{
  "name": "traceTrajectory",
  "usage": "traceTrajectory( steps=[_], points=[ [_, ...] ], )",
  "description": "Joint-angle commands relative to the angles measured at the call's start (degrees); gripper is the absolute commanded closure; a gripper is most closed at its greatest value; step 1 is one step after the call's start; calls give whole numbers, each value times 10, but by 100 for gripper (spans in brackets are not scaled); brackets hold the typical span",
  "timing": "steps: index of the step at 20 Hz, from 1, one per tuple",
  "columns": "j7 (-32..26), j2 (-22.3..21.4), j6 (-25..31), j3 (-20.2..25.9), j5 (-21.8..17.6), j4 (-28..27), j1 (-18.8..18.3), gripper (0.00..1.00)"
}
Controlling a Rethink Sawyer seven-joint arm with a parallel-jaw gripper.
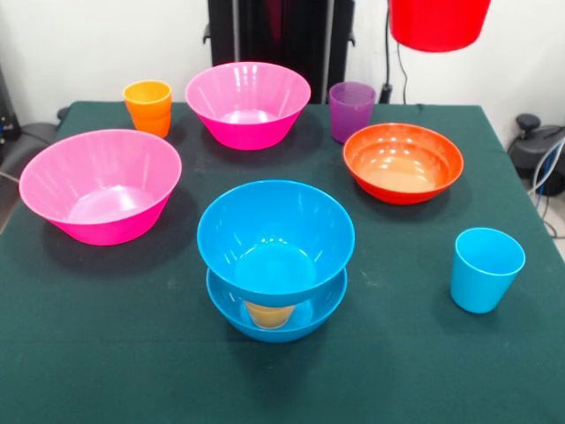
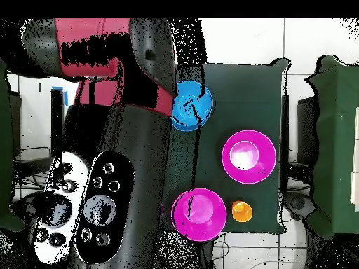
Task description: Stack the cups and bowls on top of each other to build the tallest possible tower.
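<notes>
The tower stands front centre on the table: a blue bowl [image 1: 275, 234] on a yellow cup [image 1: 267, 314] that sits inside a second blue bowl [image 1: 276, 318]. It also shows in the overhead view [image 2: 193, 105]. A red cup [image 1: 439, 22] hangs in the air at the top right, well above the table. The gripper that holds it is beyond the picture's top edge. The light blue cup [image 1: 485, 269] stands upright at the right. The orange cup [image 1: 148, 106] and the purple cup [image 1: 351, 110] stand at the far side.
Two pink bowls [image 1: 100, 185] [image 1: 248, 102] sit upright at the left and far centre. The orange-red bowl [image 1: 403, 162] sits at the far right. The green table [image 1: 88, 353] has bare cloth at the front. In the overhead view the arm [image 2: 105, 56] covers the left half.
</notes>
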Motion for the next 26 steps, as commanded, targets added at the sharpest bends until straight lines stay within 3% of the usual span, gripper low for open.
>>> traceTrajectory(
  steps=[1, 8, 26],
  points=[
    [-145, 45, 24, 86, -51, 23, -24, 100],
    [-154, 42, -21, 98, -73, 51, -30, 100],
    [-102, 43, -135, 124, -130, 137, -35, 100]
  ],
)
